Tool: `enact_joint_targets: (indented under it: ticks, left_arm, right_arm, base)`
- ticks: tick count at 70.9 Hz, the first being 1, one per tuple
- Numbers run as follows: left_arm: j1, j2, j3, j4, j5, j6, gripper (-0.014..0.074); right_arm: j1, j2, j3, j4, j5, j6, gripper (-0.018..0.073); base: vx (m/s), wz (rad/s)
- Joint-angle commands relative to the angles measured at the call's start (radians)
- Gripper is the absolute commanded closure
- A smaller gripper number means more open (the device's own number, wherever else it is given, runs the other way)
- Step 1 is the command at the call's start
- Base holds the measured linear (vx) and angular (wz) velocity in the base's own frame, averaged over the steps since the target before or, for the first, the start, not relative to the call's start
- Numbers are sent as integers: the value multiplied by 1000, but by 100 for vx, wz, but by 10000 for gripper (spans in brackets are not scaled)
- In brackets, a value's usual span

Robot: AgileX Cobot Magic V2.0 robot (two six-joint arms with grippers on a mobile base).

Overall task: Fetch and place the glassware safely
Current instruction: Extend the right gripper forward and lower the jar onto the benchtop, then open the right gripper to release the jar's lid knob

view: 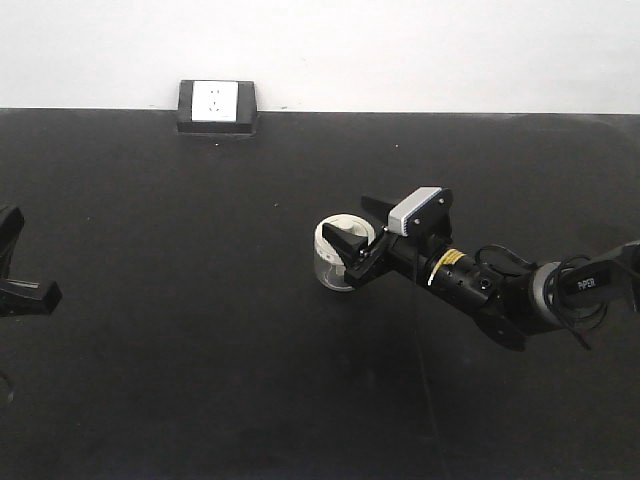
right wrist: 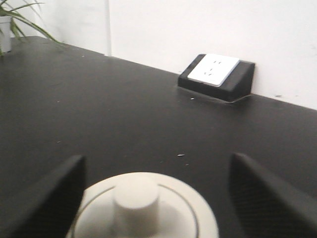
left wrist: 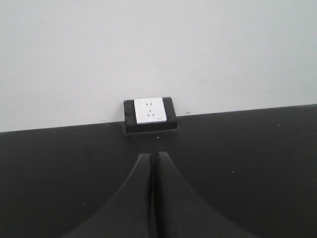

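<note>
- Glass jar (view: 338, 255) sits mid-counter (view: 200, 330), upright, lid (right wrist: 143, 210) on.
- Right claw (view: 352, 248) spread wide, fingers (right wrist: 47, 198) flanking the jar on both sides, a gap showing at each in the wrist view; not gripping it.
- Left claw (left wrist: 152, 198) pressed closed, empty, parked at the left edge, facing the socket box (left wrist: 150, 115).
- Progress: approach looks done. Left: squeeze, lift, carry, set down.

right end effector (view: 350, 247) fingers spread wide, arm reaching left; left end effector (left wrist: 152, 198) closed, idle.
</note>
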Motion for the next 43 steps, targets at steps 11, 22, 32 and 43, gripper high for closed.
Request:
enact_joint_targets:
  ticks: [11, 22, 32, 43]
  left_arm:
    - [2, -11, -22, -11, -81, -8, 603]
    - [2, -11, -22, -11, -81, -8, 603]
    - [2, -11, -22, -11, -81, -8, 603]
    - [2, -11, -22, -11, -81, -8, 603]
  right_arm:
    - [-5, -52, -27, 64, -69, -33, -167]
    - [-5, -52, -27, 64, -74, -33, -141]
    - [-5, -70, -25, 62, -83, -14, -99]
    - [-5, -137, -25, 21, -40, -10, -64]
  base:
    - [0, 0]
    - [0, 0]
    - [0, 0]
    - [0, 0]
